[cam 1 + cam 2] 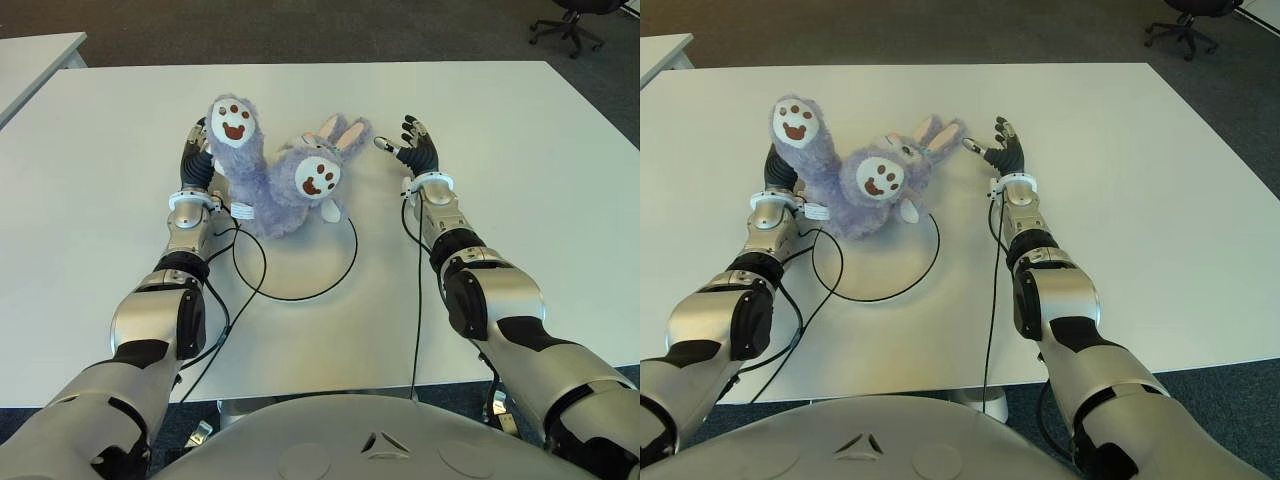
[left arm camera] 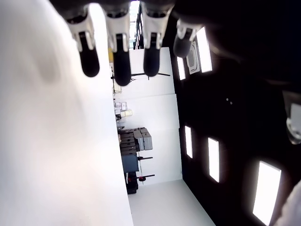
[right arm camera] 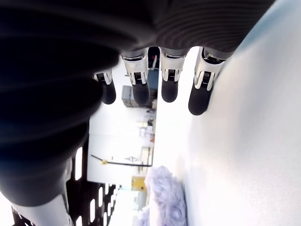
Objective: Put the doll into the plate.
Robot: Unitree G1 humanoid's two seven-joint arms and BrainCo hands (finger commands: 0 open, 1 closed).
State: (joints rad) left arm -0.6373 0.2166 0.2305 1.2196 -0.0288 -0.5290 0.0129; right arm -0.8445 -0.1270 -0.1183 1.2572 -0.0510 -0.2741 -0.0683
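Observation:
A purple plush doll (image 1: pixel 275 185) lies on its back on the white table (image 1: pixel 520 180), both paw-soled feet raised and long ears pointing away. Its body overlaps the far rim of the plate (image 1: pixel 297 298), a white disc with a thin black edge. My left hand (image 1: pixel 194 148) stands just left of the doll's raised leg, fingers (image 2: pixel 122 61) straight and holding nothing. My right hand (image 1: pixel 414 146) is open a short way right of the ears, palm toward the doll, apart from it. Purple fur (image 3: pixel 164 190) shows beyond its fingers (image 3: pixel 167 82).
Black cables (image 1: pixel 415 300) run from both wrists back over the table toward me; one crosses the plate's left side. A second table (image 1: pixel 35 55) stands at the far left and an office chair (image 1: pixel 572 22) at the far right, on dark carpet.

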